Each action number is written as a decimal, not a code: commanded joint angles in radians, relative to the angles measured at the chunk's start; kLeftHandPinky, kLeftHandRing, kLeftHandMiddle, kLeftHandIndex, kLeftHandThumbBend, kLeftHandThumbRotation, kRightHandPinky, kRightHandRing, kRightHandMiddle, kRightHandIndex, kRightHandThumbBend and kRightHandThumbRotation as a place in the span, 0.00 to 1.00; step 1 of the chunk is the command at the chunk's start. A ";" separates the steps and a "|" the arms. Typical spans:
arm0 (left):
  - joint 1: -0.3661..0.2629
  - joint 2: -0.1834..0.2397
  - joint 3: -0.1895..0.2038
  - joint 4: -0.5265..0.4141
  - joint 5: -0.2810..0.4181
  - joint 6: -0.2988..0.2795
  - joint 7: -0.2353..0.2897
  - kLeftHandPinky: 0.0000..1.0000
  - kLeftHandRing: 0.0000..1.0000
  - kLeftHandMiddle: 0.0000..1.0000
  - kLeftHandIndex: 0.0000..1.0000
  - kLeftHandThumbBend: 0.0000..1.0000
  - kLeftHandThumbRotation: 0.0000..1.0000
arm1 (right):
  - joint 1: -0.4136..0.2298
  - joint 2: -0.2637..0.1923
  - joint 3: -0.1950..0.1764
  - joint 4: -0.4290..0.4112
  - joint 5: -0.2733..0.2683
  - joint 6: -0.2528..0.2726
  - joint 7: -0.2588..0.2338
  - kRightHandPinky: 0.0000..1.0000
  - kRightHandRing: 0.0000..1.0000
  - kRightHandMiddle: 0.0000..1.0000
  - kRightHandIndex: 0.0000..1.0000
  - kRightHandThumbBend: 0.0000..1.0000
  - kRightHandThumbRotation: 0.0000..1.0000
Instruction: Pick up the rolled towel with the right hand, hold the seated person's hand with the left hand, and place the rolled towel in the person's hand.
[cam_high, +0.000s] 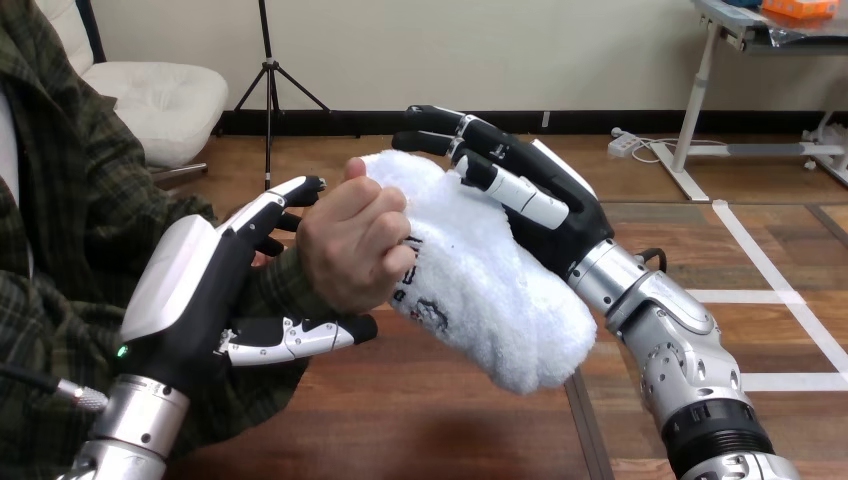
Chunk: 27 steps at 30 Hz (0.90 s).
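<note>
A white rolled towel (490, 285) hangs above the table in the middle of the head view. My right hand (540, 200) is half open at its far side, with the fingers stretched out past the top of the roll. The person's hand (355, 240) comes from the left and closes on the towel's left end. My left hand (205, 295) sits at the person's wrist: the fingers reach over the wrist's far side and the thumb lies under it, so the hand is curled round the wrist.
The person's green plaid sleeve (90, 230) fills the left side. The wooden table (440, 420) lies below the hands, with a dark seam running toward the front edge at lower right.
</note>
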 joint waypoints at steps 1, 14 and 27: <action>-0.008 0.019 0.016 -0.013 -0.018 -0.018 0.002 0.68 0.78 0.84 0.86 1.00 0.44 | -0.044 -0.016 -0.022 -0.058 0.021 -0.023 -0.003 0.61 0.67 0.74 0.75 0.80 0.30; 0.010 0.024 0.051 -0.075 -0.042 -0.001 -0.014 0.69 0.80 0.86 0.88 1.00 0.48 | -0.036 -0.046 -0.038 -0.052 0.014 -0.040 -0.022 0.65 0.74 0.78 0.78 0.86 0.35; 0.018 0.019 0.081 -0.101 -0.135 -0.060 -0.034 0.74 0.85 0.89 0.90 1.00 0.50 | -0.013 -0.069 -0.055 -0.062 0.019 -0.059 -0.015 0.73 0.82 0.83 0.83 0.90 0.42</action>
